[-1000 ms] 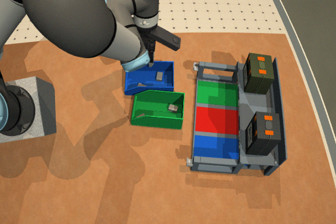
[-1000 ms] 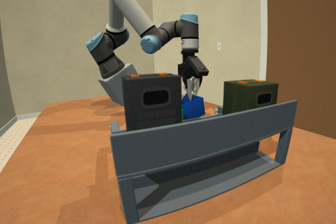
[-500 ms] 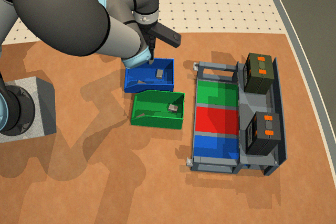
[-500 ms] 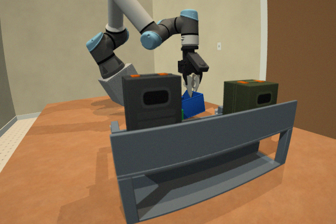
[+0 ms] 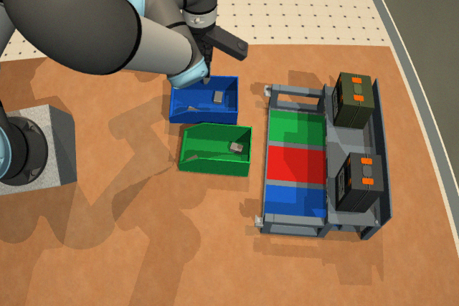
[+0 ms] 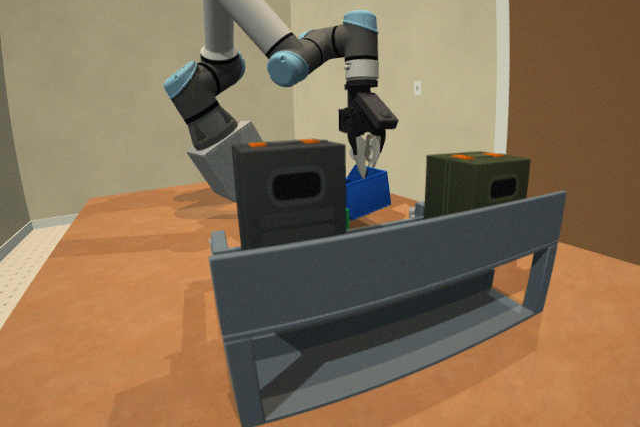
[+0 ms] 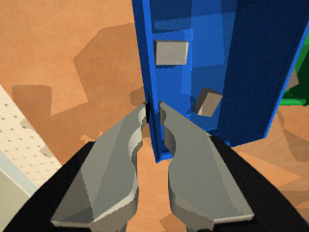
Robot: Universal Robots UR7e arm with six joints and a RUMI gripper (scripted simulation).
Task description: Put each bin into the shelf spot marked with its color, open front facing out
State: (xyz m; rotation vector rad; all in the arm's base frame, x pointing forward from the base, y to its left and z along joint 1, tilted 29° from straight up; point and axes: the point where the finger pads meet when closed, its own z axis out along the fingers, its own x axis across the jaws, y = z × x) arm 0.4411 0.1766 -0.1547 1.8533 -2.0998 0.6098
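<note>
The blue bin (image 5: 204, 100) hangs a little above the table, to the left of the shelf, with two grey parts (image 5: 217, 97) inside. My gripper (image 7: 153, 102) is shut on the blue bin's back wall (image 7: 151, 87); the gripper also shows in the exterior view (image 6: 365, 161), above the blue bin (image 6: 368, 193). The green bin (image 5: 216, 149) sits on the table just in front of the blue one, with a grey part (image 5: 236, 147) inside. The shelf (image 5: 322, 154) has a green mark (image 5: 296, 126), a red mark (image 5: 295, 165) and a blue mark (image 5: 294, 201).
Two dark boxes (image 5: 353, 99) (image 5: 358, 182) with orange clips stand on the shelf's upper board. The arm's grey base block (image 5: 36, 145) is at the left. The table's far edge meets a tiled floor.
</note>
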